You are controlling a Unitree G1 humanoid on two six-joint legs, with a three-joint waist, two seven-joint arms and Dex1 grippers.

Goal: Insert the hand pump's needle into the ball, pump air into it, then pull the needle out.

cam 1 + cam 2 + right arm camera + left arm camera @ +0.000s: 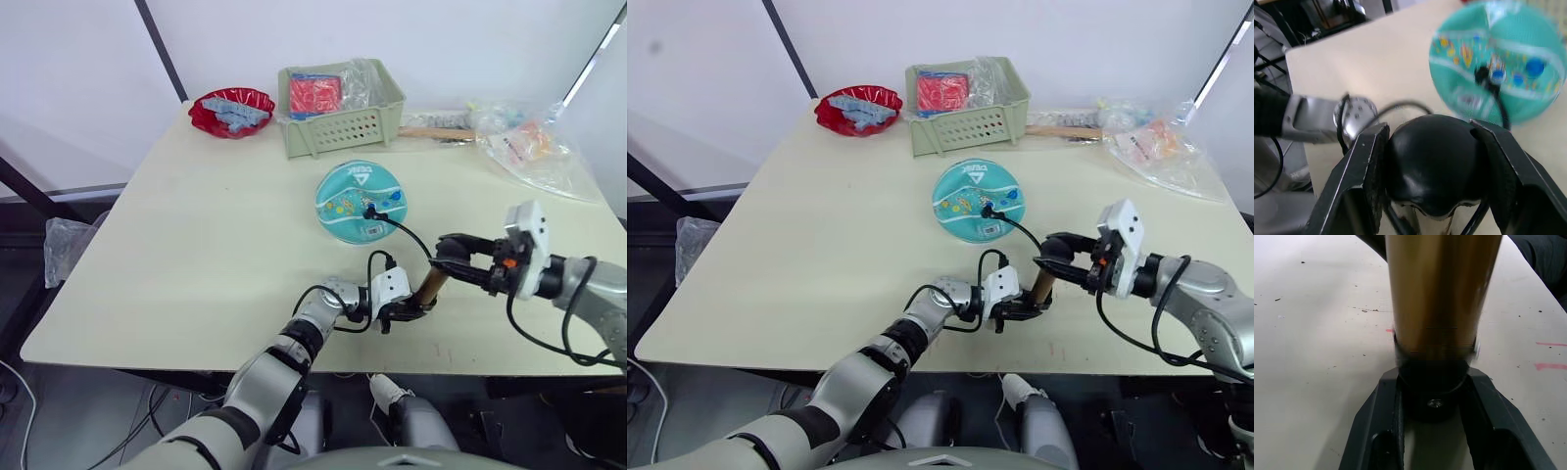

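Pale and cream-coloured, the table (pixel 196 245) is carrying everything we are working with, set before a white wall. At its middle the ball (pixel 359 201) is sitting, and the needle (pixel 369 209) with its black fitting is standing in the ball's top. From there the thin black hose (pixel 409 235) is curving back toward us to the hand pump (pixel 428 286), which is leaning tilted near the table's front edge. We are clamping the pump's black bottom cap with our left gripper (pixel 1434 396), the fingers (pixel 1376 431) pressing on either side of it against the table. We are closing our right gripper (pixel 1432 166) around the pump's black handle at the top. Behind the ball, a green basket (pixel 343 122) is holding red packets, a red bowl (pixel 231 111) is sitting to its left, and clear plastic bags (pixel 534 142) are lying at the far right corner.
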